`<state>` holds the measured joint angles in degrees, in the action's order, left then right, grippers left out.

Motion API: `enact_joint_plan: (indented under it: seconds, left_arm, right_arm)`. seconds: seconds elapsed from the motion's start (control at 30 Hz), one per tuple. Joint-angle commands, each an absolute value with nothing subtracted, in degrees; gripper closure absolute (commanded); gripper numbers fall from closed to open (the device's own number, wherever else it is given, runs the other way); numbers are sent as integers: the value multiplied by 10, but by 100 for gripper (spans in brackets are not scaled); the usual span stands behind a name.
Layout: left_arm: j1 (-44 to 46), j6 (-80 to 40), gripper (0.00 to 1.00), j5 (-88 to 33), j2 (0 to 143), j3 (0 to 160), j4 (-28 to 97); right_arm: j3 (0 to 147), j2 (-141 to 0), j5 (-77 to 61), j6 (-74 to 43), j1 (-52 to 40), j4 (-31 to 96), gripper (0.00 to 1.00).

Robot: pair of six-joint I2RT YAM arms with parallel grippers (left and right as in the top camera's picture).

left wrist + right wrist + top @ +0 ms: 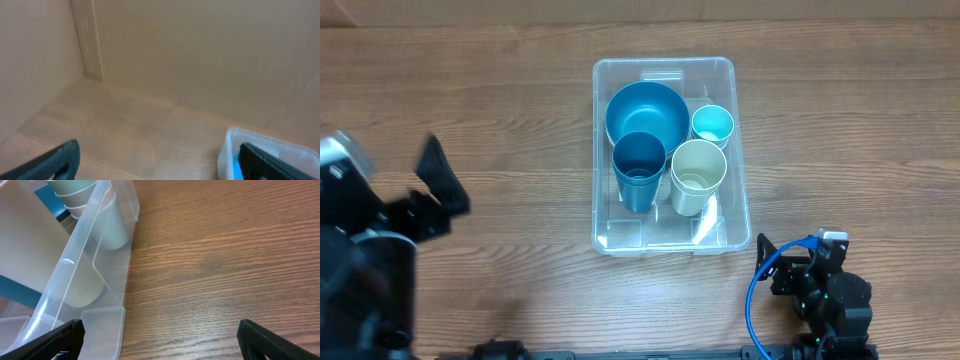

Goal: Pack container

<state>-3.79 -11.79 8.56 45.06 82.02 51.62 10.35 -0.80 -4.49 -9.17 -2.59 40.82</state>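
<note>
Nearby, we saw the right gripper (159,342) spread wide and holding nothing, just beside the near right corner of the container (623,232). The left gripper (160,169) was likewise released and empty (its view was blurred), well off to the left. The container stood mid-table (490,100), holding a dark blue cup (639,165), a cream cup (697,172), and behind them a blue bowl (647,112) and a small light-blue cup (712,124).

Clear container (70,262) with pale cups (75,197) inside, wood table (225,255), wide-spread black fingers (57,340).
</note>
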Motion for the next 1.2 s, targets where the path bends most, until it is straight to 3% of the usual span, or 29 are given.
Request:
enact_joint_plan:
  seconds: [0.0, 0.23, 0.43, 1.17]
  left_arm:
    - [-43, -103, 0, 52, 348, 617, 446]
    - [-43, -110, 0, 29, 171, 310, 367]
    - [-41, -118, 0, 29, 69, 188, 333]
    - [-30, -128, 0, 31, 3, 88, 337]
  right_arm:
    - [93, -2, -48, -89, -22, 406, 0]
    - [93, -2, -48, -89, -22, 406, 0]
    - [93, -2, -48, -89, -22, 406, 0]
    - [93, -2, -48, -89, -22, 406, 0]
